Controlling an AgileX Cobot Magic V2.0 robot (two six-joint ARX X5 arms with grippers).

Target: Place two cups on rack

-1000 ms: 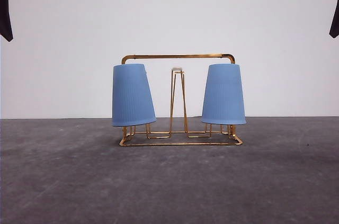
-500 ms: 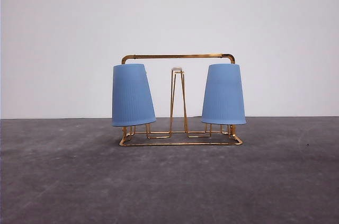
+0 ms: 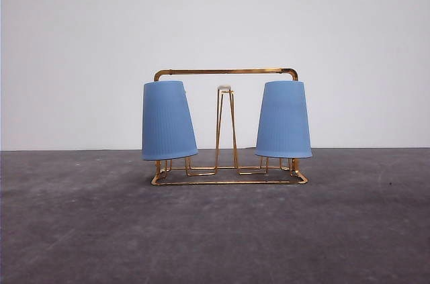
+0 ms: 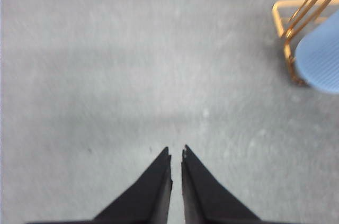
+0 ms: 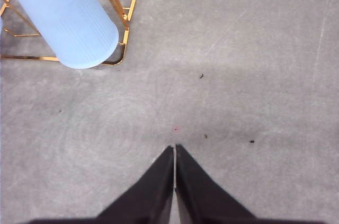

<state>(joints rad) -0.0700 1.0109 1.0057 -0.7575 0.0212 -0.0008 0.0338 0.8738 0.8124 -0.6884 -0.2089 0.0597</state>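
Standing inverted on the end pegs of the gold wire cup rack (image 3: 228, 170), the left light blue ribbed tapered cup (image 3: 168, 121) and the right one (image 3: 283, 120) are unmoved since a second ago; the dark arm parts then at the front view's upper corners are gone; no writing is legible; the rack sits mid-desk on the grey matte desk (image 3: 80, 230) before a plain white wall (image 3: 67, 42); left end effector (image 4: 176, 154) nearly closed, right end effector (image 5: 175, 149) closed, both empty.

Two light blue cups (image 3: 168, 121) (image 3: 283, 121) with fine vertical ribbing; gold wire rack (image 3: 226, 71) with white-tipped peg (image 3: 224, 87); mottled dark grey tabletop (image 3: 215, 230); black grippers (image 4: 176, 155) (image 5: 175, 149).
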